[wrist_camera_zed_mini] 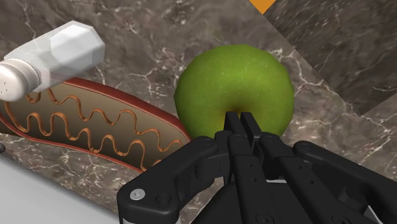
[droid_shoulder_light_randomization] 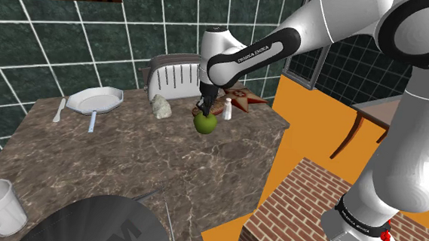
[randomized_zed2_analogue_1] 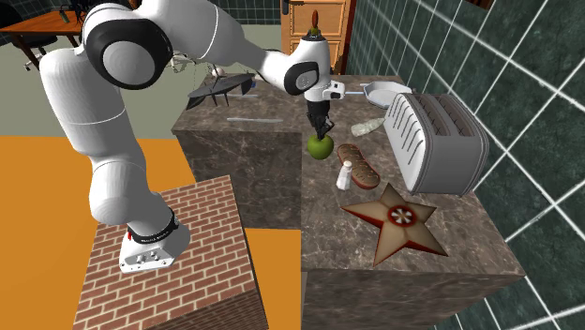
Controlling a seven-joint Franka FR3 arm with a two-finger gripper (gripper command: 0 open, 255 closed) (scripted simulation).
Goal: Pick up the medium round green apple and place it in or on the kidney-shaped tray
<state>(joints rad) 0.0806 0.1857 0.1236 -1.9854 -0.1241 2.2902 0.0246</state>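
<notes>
Apple (wrist_camera_zed_mini: 234, 83) (green) directly under tool (wrist_camera_zed_mini: 240, 118), w/ fingers (wrist_camera_zed_mini: 231, 135) pinched narrow on its top.

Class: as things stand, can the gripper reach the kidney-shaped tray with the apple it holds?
Probably yes. The gripper holds the green apple just beside the tray, nothing between them; the white shaker stands near the tray, on the same side as the apple.

The tray (randomized_zed2_analogue_1: 357, 163) lies on the counter (randomized_zed2_analogue_1: 262, 141) between apple (randomized_zed2_analogue_1: 321, 145) and toaster (randomized_zed2_analogue_1: 436, 141), shaker (randomized_zed2_analogue_1: 345, 175) just beside it.
</notes>
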